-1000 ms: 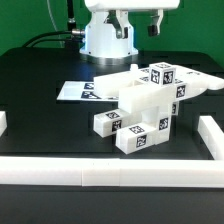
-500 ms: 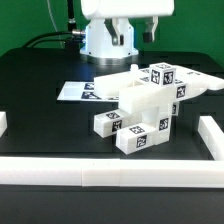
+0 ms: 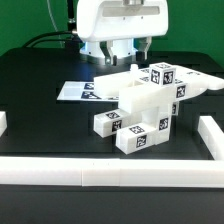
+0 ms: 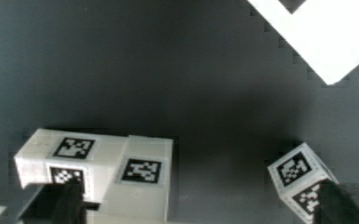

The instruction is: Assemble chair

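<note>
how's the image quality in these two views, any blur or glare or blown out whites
Exterior view: sharp enough to see the tags on the chair, but the white arm housing is bright, though not blown out. Wrist view: soft overall, with the white tagged block slightly blurred, the dark table showing a dull grey sheen, and the near fingers out of focus.

The chair [image 3: 148,105] is white plastic; its blocks carry small square tags patterned in black and white. The table [image 3: 40,75] is matte black. The marker board [image 3: 82,91] is white with black-and-white tag prints. The border rails [image 3: 110,172] along the table edges are white. The arm housing [image 3: 122,22] is white; the gripper [image 3: 125,45] fingers are dark.
</note>
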Available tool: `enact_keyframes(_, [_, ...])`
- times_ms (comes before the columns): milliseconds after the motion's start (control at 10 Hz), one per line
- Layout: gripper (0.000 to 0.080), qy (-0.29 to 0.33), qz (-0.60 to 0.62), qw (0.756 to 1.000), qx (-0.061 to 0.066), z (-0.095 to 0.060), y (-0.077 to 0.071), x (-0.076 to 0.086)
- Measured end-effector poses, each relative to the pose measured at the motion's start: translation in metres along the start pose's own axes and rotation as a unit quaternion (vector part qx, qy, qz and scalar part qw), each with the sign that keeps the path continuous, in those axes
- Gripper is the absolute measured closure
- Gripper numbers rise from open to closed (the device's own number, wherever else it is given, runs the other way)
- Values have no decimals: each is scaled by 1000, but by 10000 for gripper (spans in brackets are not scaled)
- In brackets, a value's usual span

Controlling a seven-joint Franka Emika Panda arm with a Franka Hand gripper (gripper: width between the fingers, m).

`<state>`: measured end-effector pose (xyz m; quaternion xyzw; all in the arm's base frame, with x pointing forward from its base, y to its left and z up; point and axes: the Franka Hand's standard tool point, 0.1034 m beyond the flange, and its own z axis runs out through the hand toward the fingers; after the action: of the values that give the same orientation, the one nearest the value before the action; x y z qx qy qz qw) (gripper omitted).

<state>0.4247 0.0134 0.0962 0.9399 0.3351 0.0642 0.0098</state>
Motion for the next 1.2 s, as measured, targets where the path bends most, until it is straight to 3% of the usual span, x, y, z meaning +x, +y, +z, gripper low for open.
enact_keyframes(600, [150, 1, 5, 1000, 1, 6, -14, 14])
enact_keyframes(1000, [150, 0, 3, 1000, -2, 13, -10, 28])
enact_keyframes(1200, [150, -1, 4, 1000, -2, 14, -10, 26])
